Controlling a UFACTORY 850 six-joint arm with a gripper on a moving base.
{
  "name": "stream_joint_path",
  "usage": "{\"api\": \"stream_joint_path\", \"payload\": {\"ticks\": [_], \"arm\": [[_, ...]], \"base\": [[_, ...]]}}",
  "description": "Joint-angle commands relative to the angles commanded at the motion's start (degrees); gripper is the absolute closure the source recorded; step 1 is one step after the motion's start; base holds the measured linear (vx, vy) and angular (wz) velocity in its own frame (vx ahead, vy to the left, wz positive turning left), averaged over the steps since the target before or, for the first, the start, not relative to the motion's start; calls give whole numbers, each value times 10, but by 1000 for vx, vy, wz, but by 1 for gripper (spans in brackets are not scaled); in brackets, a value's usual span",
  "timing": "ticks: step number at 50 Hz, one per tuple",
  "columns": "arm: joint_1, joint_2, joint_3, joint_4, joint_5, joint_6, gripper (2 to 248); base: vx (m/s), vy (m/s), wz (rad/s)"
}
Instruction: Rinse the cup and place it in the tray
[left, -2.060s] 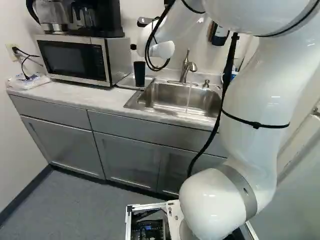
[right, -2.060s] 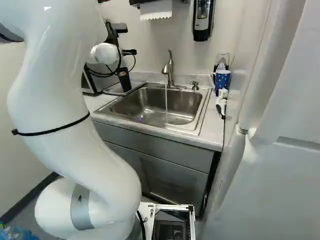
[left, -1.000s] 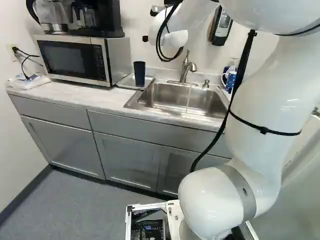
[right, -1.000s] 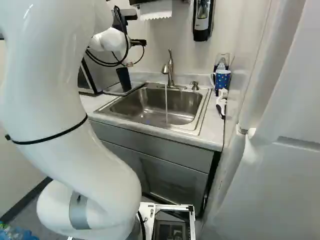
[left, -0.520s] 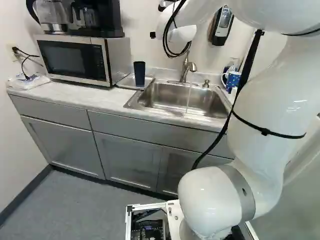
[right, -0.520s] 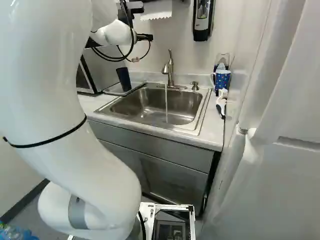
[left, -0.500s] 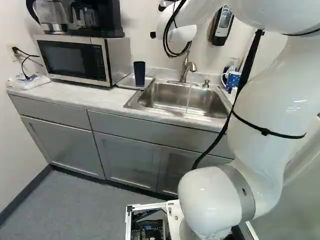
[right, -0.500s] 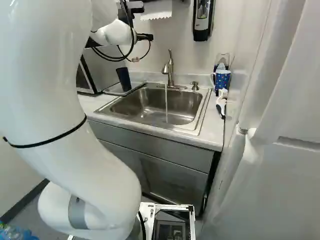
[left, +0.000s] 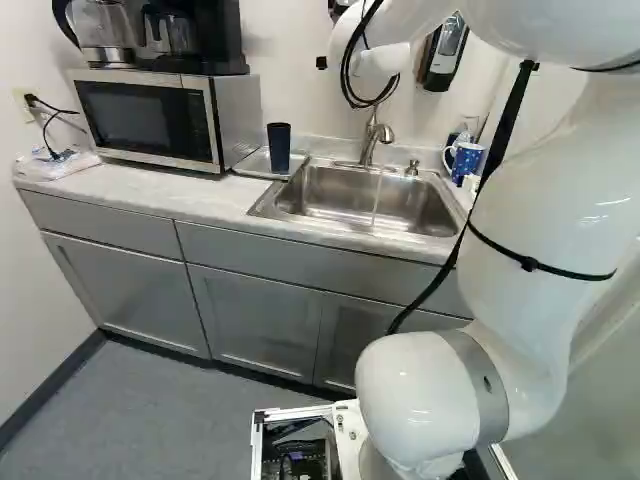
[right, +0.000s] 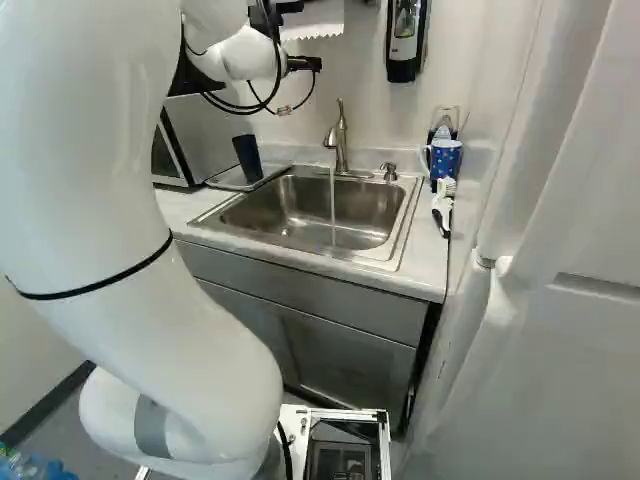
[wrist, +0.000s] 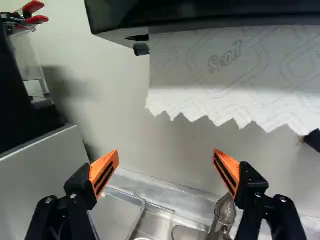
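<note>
Our gripper (wrist: 165, 152) hung empty, fingers wide apart. In the left base view, the cup (left: 279, 148) stood upright, apparently on the tray (left: 254, 163), at the sink's (left: 350, 190) ten o'clock. We judged it light, stiff, slippery if wet, best held mid-wall.

Arm's wrist end (left: 380, 62): moved, higher than before; toward two o'clock in the left base view, between one and two o'clock in the right. Arm's black band (right: 100, 284): shifted toward four o'clock in the left base view, eight o'clock in the right. Blue mug (left: 467, 160), wall dispenser (left: 445, 58): both less covered by arm, left base view.
</note>
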Motion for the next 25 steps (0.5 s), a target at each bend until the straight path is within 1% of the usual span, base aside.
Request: {"api": "stream_joint_path", "payload": {"ticks": [16,25], "arm": [[-22,-1,-1,0,0,0,3],[-28,-8,-8,0,-2,0,3]], "base": [[0,0,0],[0,0,0]]}}
